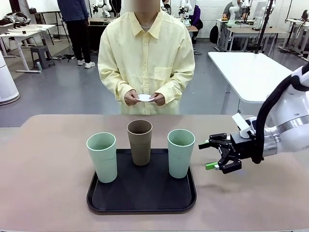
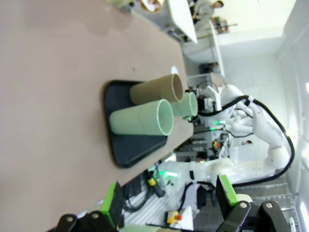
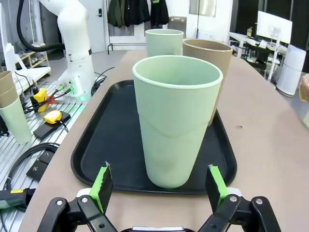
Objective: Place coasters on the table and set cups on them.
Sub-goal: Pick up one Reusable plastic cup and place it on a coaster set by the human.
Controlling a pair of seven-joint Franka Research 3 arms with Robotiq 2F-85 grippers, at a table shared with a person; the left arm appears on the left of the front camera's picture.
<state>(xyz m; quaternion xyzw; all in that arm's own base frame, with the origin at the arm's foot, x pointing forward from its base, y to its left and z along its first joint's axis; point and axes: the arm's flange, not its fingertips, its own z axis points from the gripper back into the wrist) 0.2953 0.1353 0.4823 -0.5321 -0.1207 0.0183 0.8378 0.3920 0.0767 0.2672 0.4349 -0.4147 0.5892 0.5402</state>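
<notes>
Three cups stand upright on a black tray [image 1: 141,195]: a mint one [image 1: 102,157] on the left, a brown one [image 1: 139,142] behind the middle, and a mint one [image 1: 180,152] on the right. Across the table [image 1: 43,183], a person holds white coasters [image 1: 145,97] in both hands at waist height. My right gripper [image 1: 206,155] hangs open just right of the right mint cup, level with its middle. In the right wrist view that cup [image 3: 174,121] stands just beyond the open right gripper [image 3: 159,188]. My left gripper [image 2: 169,198] is open and well away from the cups [image 2: 140,123].
The tray [image 3: 106,145] lies near my edge of the table, with bare tabletop on both sides and beyond it. A white table [image 1: 251,72] stands behind on the right. Spare cups [image 3: 12,111] and cables sit off the table's edge.
</notes>
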